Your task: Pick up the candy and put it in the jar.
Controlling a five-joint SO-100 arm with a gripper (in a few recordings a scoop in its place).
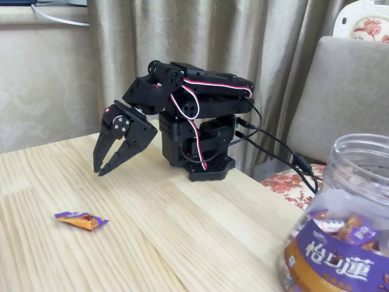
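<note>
Candy (81,220): it lies flat on the wooden table (182,243), in the lower left of the fixed view, with nothing touching it. The wrapper is purple at the ends and orange-brown in the middle.
Gripper (100,171): it hangs above the table, tips pointing down, behind the candy and well apart from it.
Fingers: they stand a little apart, with a narrow gap at the tips, and nothing is between them.
Arm (194,115): black, folded low over its base, with red and white wires along it.
Jar (346,225): clear plastic, at the right edge, mouth without a lid. Similar sweets show through its wall above a purple and brown label.
Background: a curtain (182,36) and a chair (346,91) behind the table.
</note>
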